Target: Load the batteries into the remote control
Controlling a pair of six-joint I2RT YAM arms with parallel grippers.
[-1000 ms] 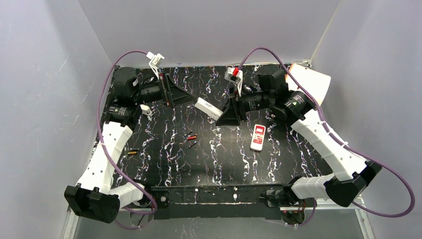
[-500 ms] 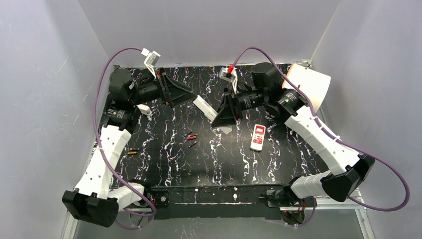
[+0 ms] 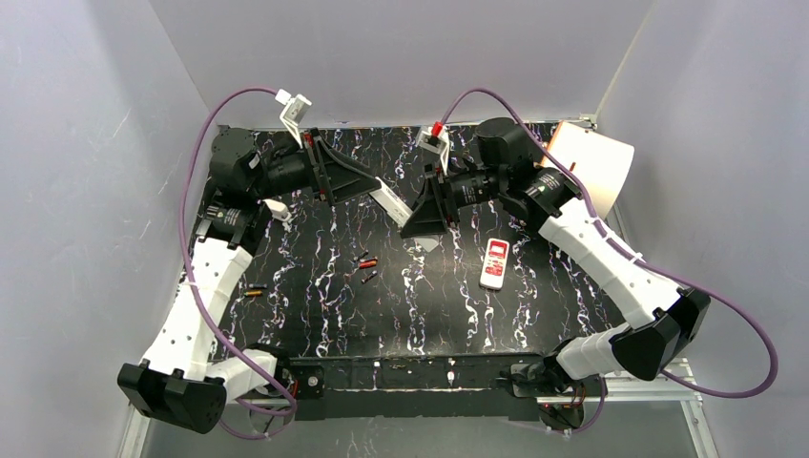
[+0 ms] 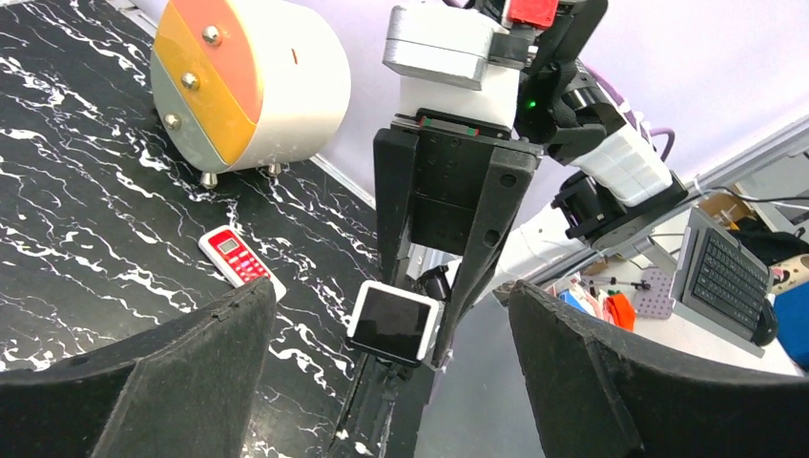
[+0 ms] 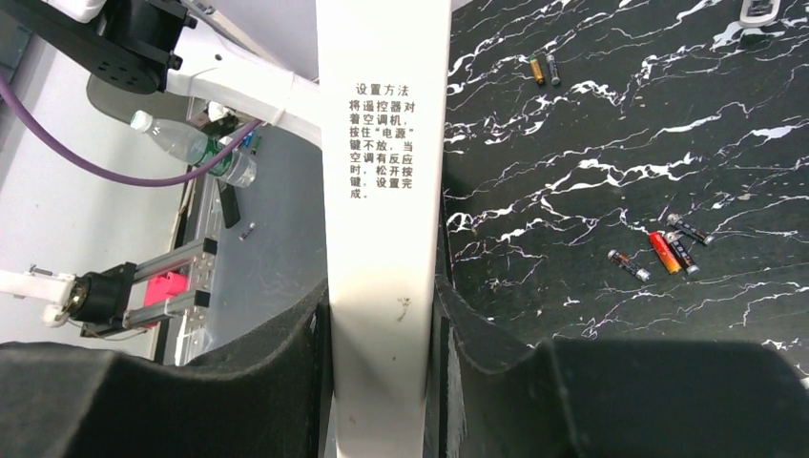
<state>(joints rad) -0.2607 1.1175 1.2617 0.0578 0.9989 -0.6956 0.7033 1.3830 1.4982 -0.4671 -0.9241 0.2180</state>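
Presenting the long white bar-shaped plastic remote control (image 5: 383, 172) in mid-air for a second grip, as judged from the pose; rate loading as not yet begun. Note the right gripper (image 5: 382, 324) jaws clamped on the remote's lower body. Note the left gripper (image 4: 386, 305) jaws spread wide, with the remote's free end framed between them and touching neither. Locate the tiny orange-red and black cylindrical batteries (image 5: 660, 252) loose on the black white-veined surface (image 5: 572, 143), well below both sets of jaws. Next, close the left jaws squarely on the free end, then expose the battery bay. Observe both arms raised, wrists turned inward, jaws facing each other.
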